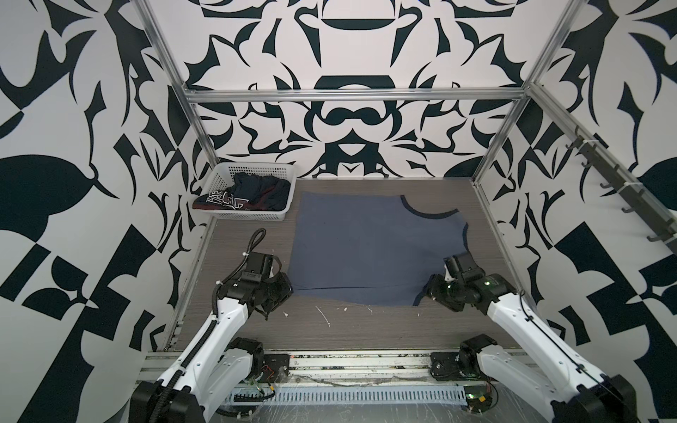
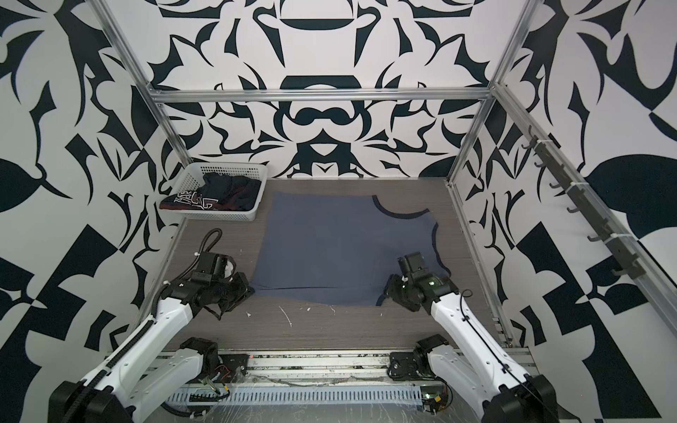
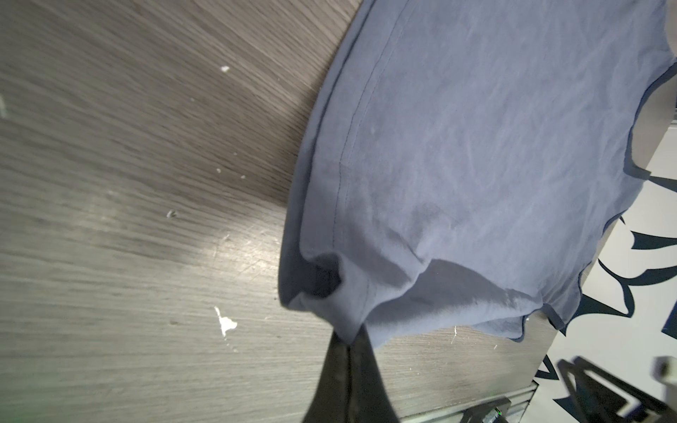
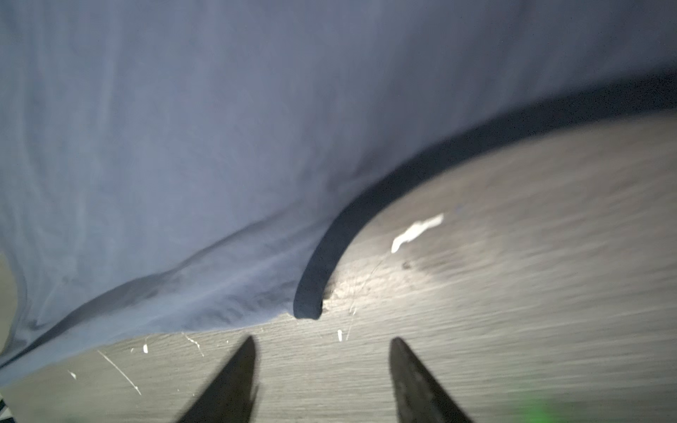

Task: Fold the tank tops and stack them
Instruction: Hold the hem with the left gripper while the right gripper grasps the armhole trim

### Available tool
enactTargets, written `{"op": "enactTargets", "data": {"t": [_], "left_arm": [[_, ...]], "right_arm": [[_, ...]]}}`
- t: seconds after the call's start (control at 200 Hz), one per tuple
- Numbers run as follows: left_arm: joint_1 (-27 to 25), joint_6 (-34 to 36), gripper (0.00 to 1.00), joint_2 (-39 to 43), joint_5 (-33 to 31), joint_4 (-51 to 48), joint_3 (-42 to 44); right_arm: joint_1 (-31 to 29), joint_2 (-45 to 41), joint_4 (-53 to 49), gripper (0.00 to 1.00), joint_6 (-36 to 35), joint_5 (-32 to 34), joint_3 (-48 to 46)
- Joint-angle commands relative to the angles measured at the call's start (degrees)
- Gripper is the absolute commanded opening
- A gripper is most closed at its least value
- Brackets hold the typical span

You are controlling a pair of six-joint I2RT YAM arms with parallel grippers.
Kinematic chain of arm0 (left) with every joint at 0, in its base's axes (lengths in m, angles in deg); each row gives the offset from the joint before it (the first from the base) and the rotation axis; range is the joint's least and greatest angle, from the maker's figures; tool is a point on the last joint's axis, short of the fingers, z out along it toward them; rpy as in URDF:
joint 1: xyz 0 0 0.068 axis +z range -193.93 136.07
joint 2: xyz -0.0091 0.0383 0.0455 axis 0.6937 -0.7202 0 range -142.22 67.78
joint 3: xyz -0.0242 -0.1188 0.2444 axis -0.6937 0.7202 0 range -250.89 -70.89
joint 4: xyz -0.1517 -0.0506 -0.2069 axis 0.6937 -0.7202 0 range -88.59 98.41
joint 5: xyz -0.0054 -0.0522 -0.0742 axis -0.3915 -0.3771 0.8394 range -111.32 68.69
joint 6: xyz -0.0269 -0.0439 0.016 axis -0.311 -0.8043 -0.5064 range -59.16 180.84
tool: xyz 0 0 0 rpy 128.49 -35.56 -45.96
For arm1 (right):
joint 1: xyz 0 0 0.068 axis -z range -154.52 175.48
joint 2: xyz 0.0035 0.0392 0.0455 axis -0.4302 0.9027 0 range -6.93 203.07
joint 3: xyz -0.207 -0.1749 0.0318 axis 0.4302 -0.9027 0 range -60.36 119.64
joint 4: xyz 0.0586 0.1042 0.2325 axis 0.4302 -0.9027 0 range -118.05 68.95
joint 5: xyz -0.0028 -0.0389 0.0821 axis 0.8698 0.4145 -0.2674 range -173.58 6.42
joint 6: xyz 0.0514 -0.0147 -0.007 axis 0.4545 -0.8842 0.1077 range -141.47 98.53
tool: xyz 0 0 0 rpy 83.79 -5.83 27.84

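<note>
And the left gripper is pinched shut on the hem corner of the grey-blue tank top, which stretches flat from it across toward the right gripper, jaws apart and empty, the navy-trimmed strap end lying just ahead of its tips.

White arm shells, black joints; ribbed black cable conduit; green wrist light.

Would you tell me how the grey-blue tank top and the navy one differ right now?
The grey-blue tank top lies spread flat on the table; the navy tank top sits crumpled in the white basket. The left gripper pinches a corner of the grey-blue one; no gripper holds the navy one. Neither is stacked yet.
</note>
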State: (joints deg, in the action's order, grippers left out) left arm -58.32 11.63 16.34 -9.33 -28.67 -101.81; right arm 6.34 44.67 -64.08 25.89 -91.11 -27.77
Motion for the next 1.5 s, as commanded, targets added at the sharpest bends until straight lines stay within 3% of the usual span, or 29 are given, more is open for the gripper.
{"op": "enactTargets", "data": {"t": [0.0, 0.565, 0.975, 1.29, 1.495], "left_arm": [[-0.2, 0.8, 0.00, 0.1, -1.3, -0.1, 0.2], [-0.3, 1.0, 0.00, -1.5, -1.7, 0.6, 0.8], [-0.8, 1.0, 0.00, -2.9, -1.7, 0.7, 1.0], [-4.6, -0.1, 0.01, -2.2, -6.6, -2.6, 0.2], [-9.0, -3.7, 0.05, -2.9, -9.4, -3.7, 2.4]], "right_arm": [[-3.5, 1.6, 6.7, 0.56, 7.4, 0.3, -2.1], [-6.4, 7.0, 17.2, 0.34, 10.0, -0.5, -8.0], [-9.5, 6.2, 9.1, 0.00, 10.0, 4.2, -5.6], [-9.7, -1.0, -5.0, 0.00, 8.8, 7.4, -1.4], [-9.7, 0.8, -1.5, 0.00, 8.1, 2.5, -4.8]]}}
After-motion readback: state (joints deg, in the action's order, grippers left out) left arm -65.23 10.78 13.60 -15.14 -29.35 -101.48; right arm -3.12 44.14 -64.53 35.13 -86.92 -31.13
